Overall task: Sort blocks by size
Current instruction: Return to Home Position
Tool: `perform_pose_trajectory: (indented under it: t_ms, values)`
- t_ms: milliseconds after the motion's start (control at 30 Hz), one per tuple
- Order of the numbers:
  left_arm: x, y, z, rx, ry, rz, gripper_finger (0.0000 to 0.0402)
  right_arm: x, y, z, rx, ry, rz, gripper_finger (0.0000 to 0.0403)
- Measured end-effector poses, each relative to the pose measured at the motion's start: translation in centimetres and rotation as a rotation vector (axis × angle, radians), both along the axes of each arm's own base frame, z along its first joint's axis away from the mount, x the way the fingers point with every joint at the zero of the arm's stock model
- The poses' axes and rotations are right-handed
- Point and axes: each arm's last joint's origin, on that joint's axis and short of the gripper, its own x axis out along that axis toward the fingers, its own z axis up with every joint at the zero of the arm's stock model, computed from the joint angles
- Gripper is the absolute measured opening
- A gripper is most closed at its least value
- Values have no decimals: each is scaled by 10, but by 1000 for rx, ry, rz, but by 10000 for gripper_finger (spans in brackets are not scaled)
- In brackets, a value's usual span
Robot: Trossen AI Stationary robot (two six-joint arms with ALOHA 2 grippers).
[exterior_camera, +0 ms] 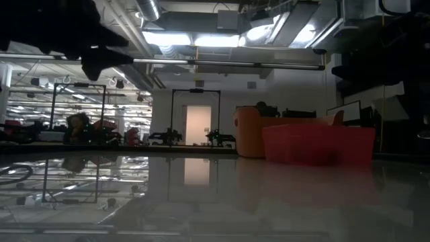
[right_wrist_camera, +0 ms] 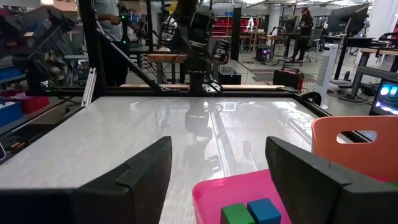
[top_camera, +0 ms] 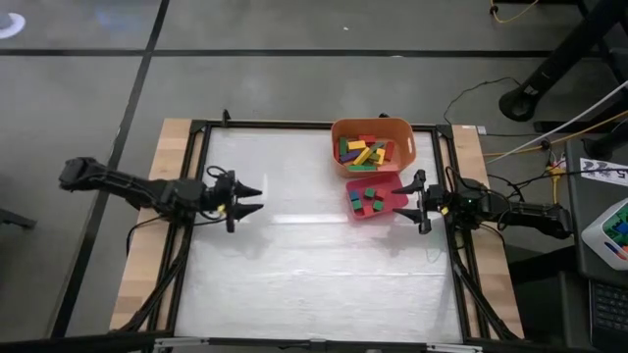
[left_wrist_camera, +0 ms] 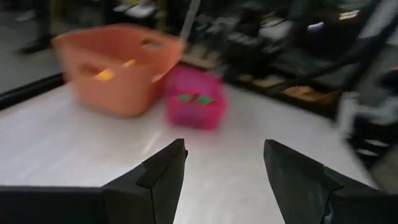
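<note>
Wooden bars (top_camera: pixel 365 152) lie in the orange bin (top_camera: pixel 373 122) at one o'clock on the table (top_camera: pixel 294 275) and cubes (top_camera: pixel 373 199) in the pink tray (top_camera: pixel 363 216) at two, so we judge the sorting done, which is why our left gripper (top_camera: pixel 257 198) at nine and right gripper (top_camera: pixel 402 204) at three hang spread and empty.

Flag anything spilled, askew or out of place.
Nothing stands out: the blocks lie inside the orange bin and the pink tray, none loose on the table; left gripper and right gripper wait open, empty.
</note>
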Motion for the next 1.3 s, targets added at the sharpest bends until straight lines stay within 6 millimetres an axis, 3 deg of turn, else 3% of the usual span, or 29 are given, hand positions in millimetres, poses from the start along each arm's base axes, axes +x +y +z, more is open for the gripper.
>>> perform_pose_trajectory:
  t_ms: [267, 567, 833, 1300]
  values:
    - [-24, 9, 3, -1, -197, -227, 205, 0, 0, 0, 0, 0, 0, 257]
    - [-47, 10, 9, 191, -380, -327, 205, 0, 0, 0, 0, 0, 0, 257]
    - [-49, 10, -14, 267, -386, -326, 205, 0, 0, 0, 0, 0, 0, 257]
    - [-46, 10, -30, 360, -223, -324, 205, -2, 0, 2, -3, -26, 1, 257]
